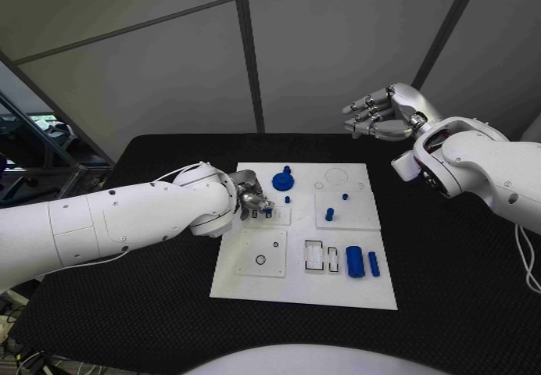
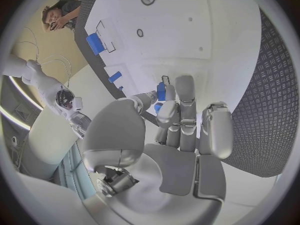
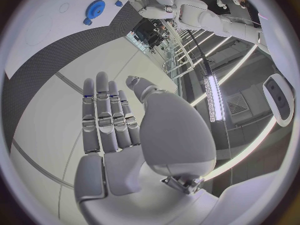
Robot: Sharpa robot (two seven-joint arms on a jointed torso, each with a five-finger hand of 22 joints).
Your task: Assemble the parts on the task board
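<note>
Black table (image 1: 451, 297) under everything, dark textured mat. White task board (image 1: 302, 293) lies at its middle, long side running away from me.

My left arm (image 1: 112, 223) reaches in over the board's left edge. My right arm (image 1: 496, 168) is raised well off to the far right of the board.

My right hand (image 1: 377, 113) hangs in the air beyond the board's far right corner, fingers apart and loosely curved, nothing in it; the right wrist view shows the palm bare.

My left hand (image 1: 254, 205) sits low over the board's left-middle section. In the left wrist view my fingertips (image 2: 165, 105) pinch a small blue part (image 2: 161, 91), held over the board; cannot tell if it touches.

Parts on the board: blue round gear-like disc (image 1: 282, 182) near the far middle; a fat blue cylinder (image 1: 355, 261) and a thinner blue bar (image 1: 373, 263) lying side by side near the right edge; a short blue peg (image 1: 329, 213) upright mid-right; a tiny blue peg (image 1: 288, 199) near my left hand
</note>
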